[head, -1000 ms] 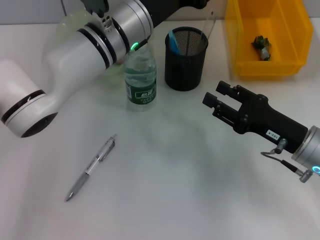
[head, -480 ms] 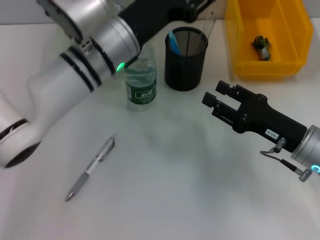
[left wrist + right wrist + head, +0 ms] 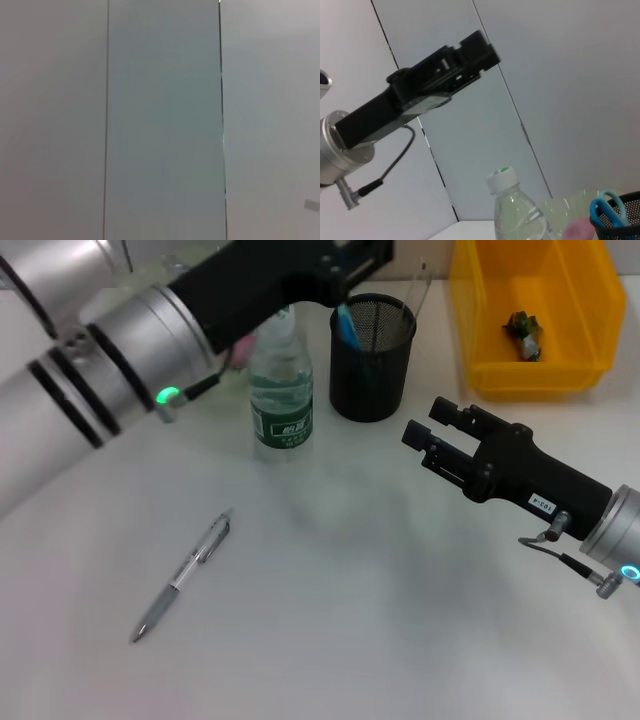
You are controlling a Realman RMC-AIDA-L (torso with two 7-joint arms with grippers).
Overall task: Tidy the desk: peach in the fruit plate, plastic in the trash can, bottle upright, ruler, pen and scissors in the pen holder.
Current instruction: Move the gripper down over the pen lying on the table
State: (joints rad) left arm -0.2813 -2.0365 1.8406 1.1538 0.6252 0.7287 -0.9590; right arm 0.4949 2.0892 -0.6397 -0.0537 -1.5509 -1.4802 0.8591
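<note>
The slim silver pen [image 3: 181,577] lies on the white counter [image 3: 350,620], still to go in the black mesh pen holder [image 3: 371,358]. Right gripper [image 3: 432,447] hovers nearby, fingers empty, slightly apart; left gripper [image 3: 479,47] raised, fingers unclear.

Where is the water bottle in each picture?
Head view: the water bottle stands upright near the top middle, just left of the black pen holder.
Left wrist view: not in it; only blank wall panels show.
Right wrist view: the bottle's cap and shoulders poke up at the bottom edge, with the left gripper above it.
Shared landmark: the blue scissors handle in the pen holder, beside the bottle.
</note>
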